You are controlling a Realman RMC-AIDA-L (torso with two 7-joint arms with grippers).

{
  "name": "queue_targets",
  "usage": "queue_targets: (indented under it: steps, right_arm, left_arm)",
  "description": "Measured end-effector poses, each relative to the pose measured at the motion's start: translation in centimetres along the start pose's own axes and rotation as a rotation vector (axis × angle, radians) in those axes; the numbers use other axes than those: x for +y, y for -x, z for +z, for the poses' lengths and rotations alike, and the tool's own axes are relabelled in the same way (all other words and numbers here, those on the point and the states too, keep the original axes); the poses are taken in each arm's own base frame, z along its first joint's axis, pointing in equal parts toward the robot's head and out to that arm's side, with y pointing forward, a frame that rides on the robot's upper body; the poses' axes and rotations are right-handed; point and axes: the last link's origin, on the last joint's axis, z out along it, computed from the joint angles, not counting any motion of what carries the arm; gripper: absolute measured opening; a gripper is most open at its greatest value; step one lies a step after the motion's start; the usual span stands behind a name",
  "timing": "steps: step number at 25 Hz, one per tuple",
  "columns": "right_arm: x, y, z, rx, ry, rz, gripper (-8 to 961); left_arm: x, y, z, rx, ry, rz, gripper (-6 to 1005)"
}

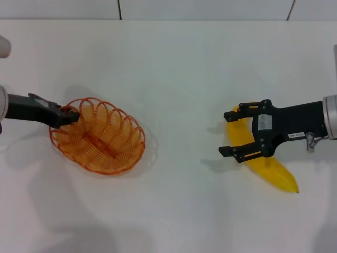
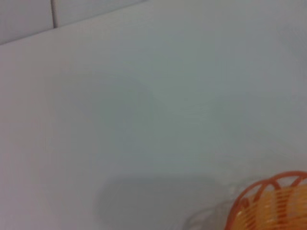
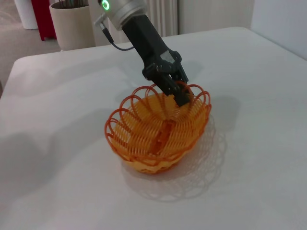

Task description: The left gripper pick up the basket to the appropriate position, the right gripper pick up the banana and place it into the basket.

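**On the white table: left gripper closing on basket rim, banana not yet grasped**

Left of centre in the head view, the basket [image 1: 98, 135] sits with the left gripper [image 1: 69, 115] closing on its scalloped rim at the upper-left edge. The right wrist view confirms it: the claw [image 3: 180, 92] is closing on one wire loop of the basket [image 3: 158, 129], forearm slanting down from the upper left of that frame. Whether the base is lifted or resting on the table [image 1: 174, 68] I cannot tell. The left wrist view catches only a corner of the basket [image 2: 273, 201].

At right of the head view, the right gripper [image 1: 231, 133] hovers over the banana [image 1: 263, 161], jaws spread wide, holding nothing. The forearm enters level from the right edge, fingers pointing left across the fruit's upper half.

Risks, as judged:
- A single-loop pinch may let the basket pivot or slip, because its weight would hang off one side.
- The jaws look to straddle the banana's curved end; closing there could roll it or squeeze it out.
- The basket is well apart from the banana, so the carry is long.
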Motion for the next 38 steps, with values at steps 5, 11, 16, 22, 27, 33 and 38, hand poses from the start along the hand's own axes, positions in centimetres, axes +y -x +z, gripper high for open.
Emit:
queue_targets:
  steps: [5,11,16,22,27,33,38]
  right_arm:
    - [0.00,-0.10,0.08,0.001,0.002,0.006,883]
    - [-0.03,-0.10,0.05,0.001,0.001,0.006,883]
    - [-0.03,-0.09,0.04,0.001,0.000,0.007,883]
    - [-0.05,-0.05,0.05,0.000,0.001,0.006,883]
    - [-0.06,-0.03,0.06,0.000,0.000,0.007,883]
    - [-0.09,0.06,0.09,0.000,0.002,0.005,883]
    - [-0.09,0.21,0.15,-0.001,0.008,0.004,883]
  left_arm:
    - [0.42,-0.81,-0.69,0.016,0.021,0.023,207]
    - [0.67,-0.96,-0.87,0.019,0.030,0.030,177]
    - [0.67,-0.96,-0.88,0.019,0.031,0.030,178]
    - [0.66,-0.77,-0.84,0.012,0.031,0.029,179]
    - [0.58,-0.66,-0.85,0.007,0.028,0.028,180]
    - [0.50,-0.64,-0.85,0.008,0.023,0.027,181]
    - [0.56,-0.60,-0.77,0.008,0.025,0.027,182]
